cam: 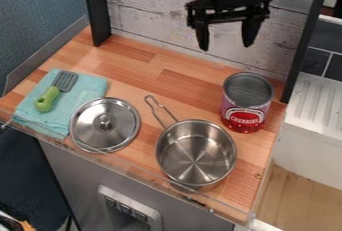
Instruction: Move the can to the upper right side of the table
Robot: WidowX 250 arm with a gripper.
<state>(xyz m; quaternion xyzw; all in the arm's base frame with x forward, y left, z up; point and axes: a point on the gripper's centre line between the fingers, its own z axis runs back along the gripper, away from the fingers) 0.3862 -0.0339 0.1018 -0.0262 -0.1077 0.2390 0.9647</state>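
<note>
Can (246,104) stands near the pot (196,152), with lid (105,125), cloth (90,89) and spatula (56,91) beyond, jaws hanging spread.

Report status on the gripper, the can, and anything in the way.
Gripper open, empty, hanging high. Can upright at right, ungrasped. Pot close by, might hinder low moves.

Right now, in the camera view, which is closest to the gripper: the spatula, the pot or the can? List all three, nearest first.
1. Can: right of the view, below the gripper.
2. Pot: lower middle, just left of the can.
3. Spatula: far left, on the blue cloth.
</note>
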